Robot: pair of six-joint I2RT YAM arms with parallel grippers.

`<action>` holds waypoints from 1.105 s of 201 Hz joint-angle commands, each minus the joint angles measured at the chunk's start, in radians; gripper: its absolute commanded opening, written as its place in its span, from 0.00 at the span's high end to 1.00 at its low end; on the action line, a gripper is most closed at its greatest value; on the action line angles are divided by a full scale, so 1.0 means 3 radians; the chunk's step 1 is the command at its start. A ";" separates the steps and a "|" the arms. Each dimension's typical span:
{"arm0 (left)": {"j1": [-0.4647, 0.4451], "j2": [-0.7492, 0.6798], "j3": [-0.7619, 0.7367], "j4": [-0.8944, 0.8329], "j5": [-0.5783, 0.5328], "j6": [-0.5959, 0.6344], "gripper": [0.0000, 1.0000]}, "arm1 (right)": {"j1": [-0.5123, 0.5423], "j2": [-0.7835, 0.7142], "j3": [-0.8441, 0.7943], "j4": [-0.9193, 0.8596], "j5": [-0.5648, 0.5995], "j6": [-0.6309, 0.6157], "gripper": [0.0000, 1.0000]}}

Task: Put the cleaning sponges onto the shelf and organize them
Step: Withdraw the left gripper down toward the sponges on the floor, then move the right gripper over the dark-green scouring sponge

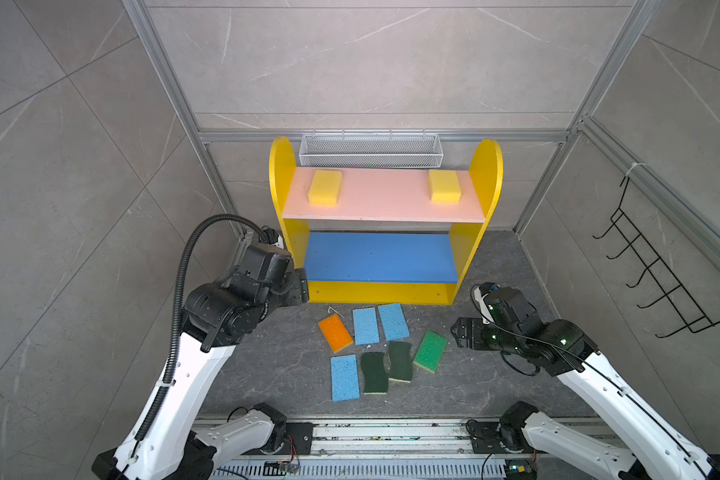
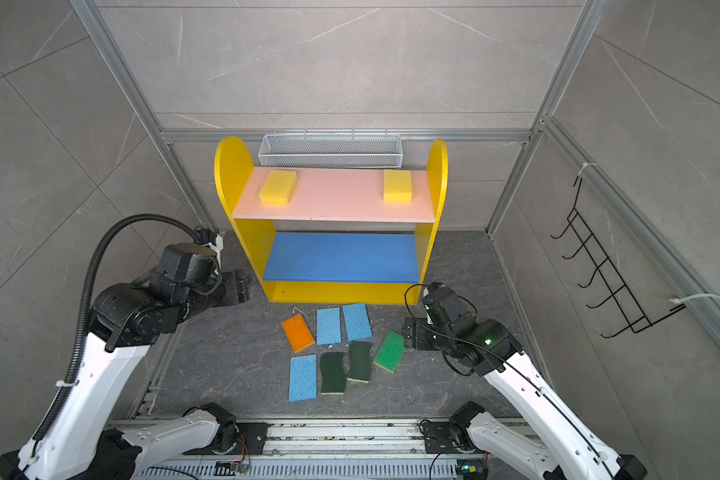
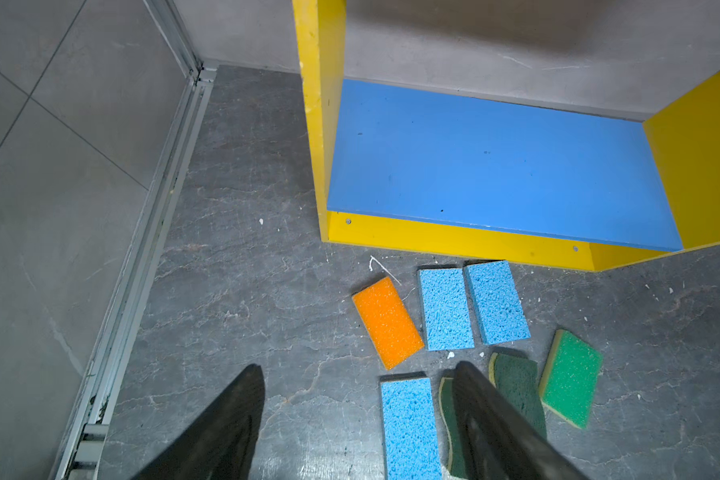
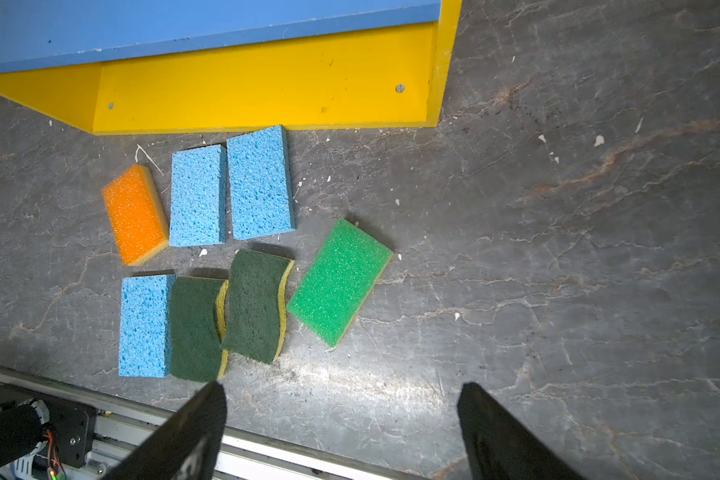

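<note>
**Bright-green sponge [image 1: 430, 351]: closest to your right arm**

Two yellow sponges [image 1: 325, 187] [image 1: 444, 185] sit on the pink board [image 1: 383, 195], one at each end. The blue board [image 1: 381, 257] is bare. The other seven lie on the floor in front of the shelf [image 1: 479, 249].

Right gripper [image 4: 344, 392]: jaws wide, nothing between them. It hangs just right of the bright-green sponge, apart from it and pointing left at it. The sponge's long axis runs near-left to far-right, so it is skewed to the jaw line. I'd expect a small wrist turn before you close across its short side.

Left gripper [image 3: 358, 370]: jaws apart, empty. It hangs by the shelf's near-left corner. The orange sponge [image 1: 335, 332] is the nearest one to it, and it's tilted the opposite way.

The dark-green pair [image 1: 374, 372] [image 1: 400, 360] touch each other, so leave them until the outer sponges are gone.
</note>
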 commanded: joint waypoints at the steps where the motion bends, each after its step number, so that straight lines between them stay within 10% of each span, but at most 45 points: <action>1: 0.0000 -0.0201 -0.0176 -0.0081 -0.0092 -0.0178 0.26 | 0.0016 -0.0038 -0.0078 0.0047 -0.0067 0.0150 0.11; 151: 0.0000 -0.0532 -0.1944 0.0444 0.0365 -0.0929 0.25 | 0.1179 0.0568 -0.0508 0.0637 0.0284 0.0929 0.14; 222: 0.0000 -0.0411 -0.1930 0.0393 0.0313 -0.0883 0.25 | 0.1747 0.1092 -0.0716 0.0980 0.0435 0.1323 0.12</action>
